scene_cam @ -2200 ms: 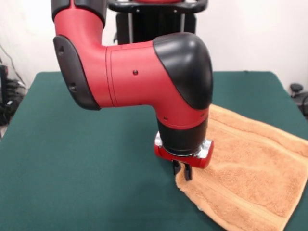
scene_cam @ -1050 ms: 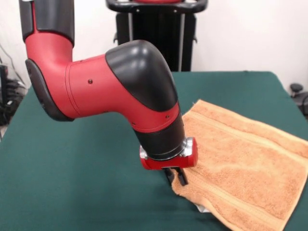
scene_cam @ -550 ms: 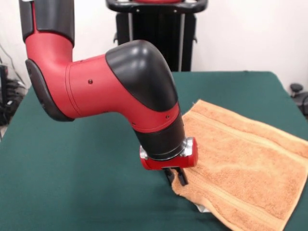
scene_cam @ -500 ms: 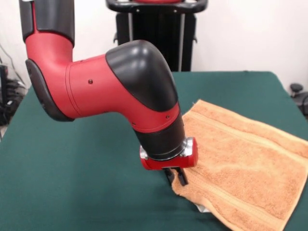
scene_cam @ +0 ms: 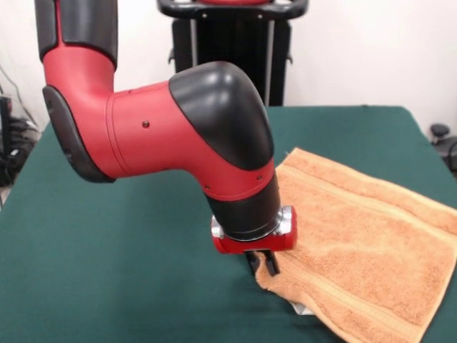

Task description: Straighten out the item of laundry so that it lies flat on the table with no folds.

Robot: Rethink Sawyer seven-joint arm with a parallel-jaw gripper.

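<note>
Front view is showing you the gripper down on the towel corner, cloth spreading rightward across the table.

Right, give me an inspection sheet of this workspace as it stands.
Surface: table with dark green cloth top, bare apart from the towel.
Job's things: orange-tan towel lies on the right part, mostly spread; its near-left corner looks bunched at the gripper, white tag showing below.
Clutter: nothing seen.
Grippers: gripper down on the towel's corner; open or shut cannot be told.
Cables: dark cords beyond the left edge.
Surroundings: black stand, white wall.
</note>
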